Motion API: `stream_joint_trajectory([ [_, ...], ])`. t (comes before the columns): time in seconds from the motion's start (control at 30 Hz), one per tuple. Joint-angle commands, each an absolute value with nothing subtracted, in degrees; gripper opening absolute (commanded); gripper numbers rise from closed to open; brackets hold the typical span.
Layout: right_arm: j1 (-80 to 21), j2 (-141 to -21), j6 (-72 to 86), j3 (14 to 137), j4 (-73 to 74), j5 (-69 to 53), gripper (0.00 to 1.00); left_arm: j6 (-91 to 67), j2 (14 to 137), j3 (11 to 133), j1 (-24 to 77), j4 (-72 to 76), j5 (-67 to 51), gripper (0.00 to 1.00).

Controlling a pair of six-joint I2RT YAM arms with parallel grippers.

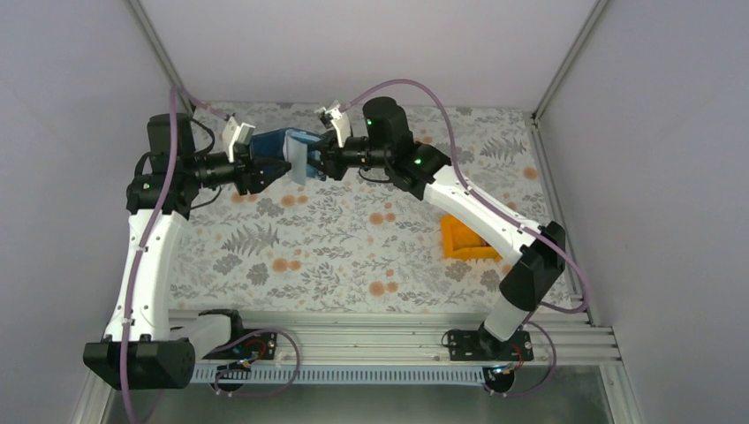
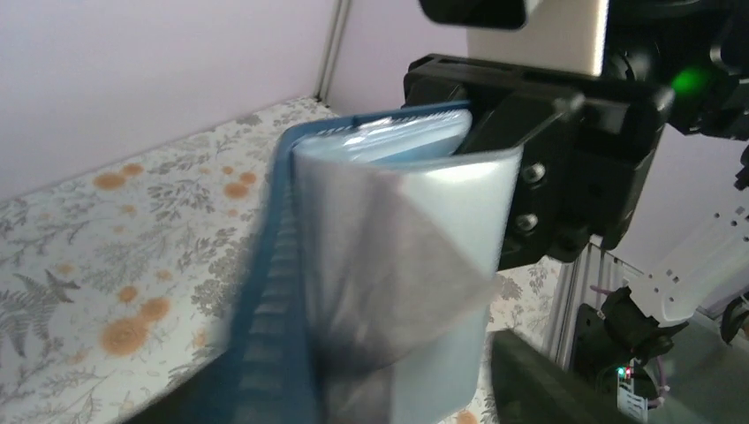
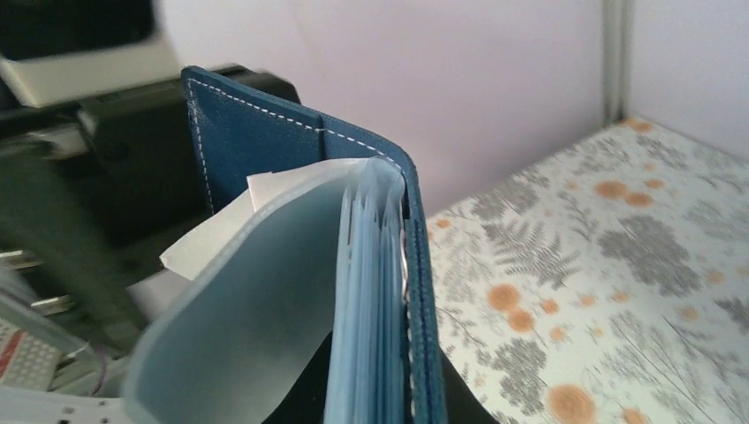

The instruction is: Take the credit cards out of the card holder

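The card holder (image 1: 284, 146) is held up in the air over the back of the table, between my two grippers. It is dark blue outside with white stitching (image 3: 256, 146) and has pale blue see-through pockets inside (image 2: 397, 230). My right gripper (image 1: 315, 163) is shut on the cover and a stack of pockets, a dark finger (image 3: 309, 393) pressing on each side of them. My left gripper (image 1: 269, 168) stands open around the holder's other end, its right finger (image 2: 548, 380) clear of the pockets. One pocket sheet hangs loose. The credit cards are hidden inside the pockets.
An orange bin (image 1: 464, 238) lies on the flowered tablecloth (image 1: 353, 247) at the right, partly under my right arm. A white slip of paper (image 3: 221, 230) pokes out between the holder's pages. Grey walls close in the back and both sides.
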State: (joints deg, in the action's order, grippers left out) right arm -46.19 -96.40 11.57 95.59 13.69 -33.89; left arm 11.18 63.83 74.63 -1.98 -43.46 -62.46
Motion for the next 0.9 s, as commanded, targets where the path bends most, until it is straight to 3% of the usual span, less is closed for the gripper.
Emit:
stream_joint_trajectory([
  [0.0,-46.91,-97.31,15.98,98.63,16.72,-24.35,0.04,9.34,63.65,74.00,-1.91,-40.81,-58.55,0.83],
  [0.07,-47.03,-97.85,18.33,99.34,18.87,-19.04,0.04,9.17,64.08,74.60,-1.93,-40.59,-56.10,0.99],
  [0.37,-51.24,-99.38,21.85,102.13,19.00,-10.09,0.04,7.56,66.15,72.57,-1.48,-37.38,-49.73,1.00],
  [0.87,-52.57,-106.05,22.10,109.64,19.34,-11.67,0.04,10.38,66.26,71.98,2.12,-38.31,-51.99,1.00],
])
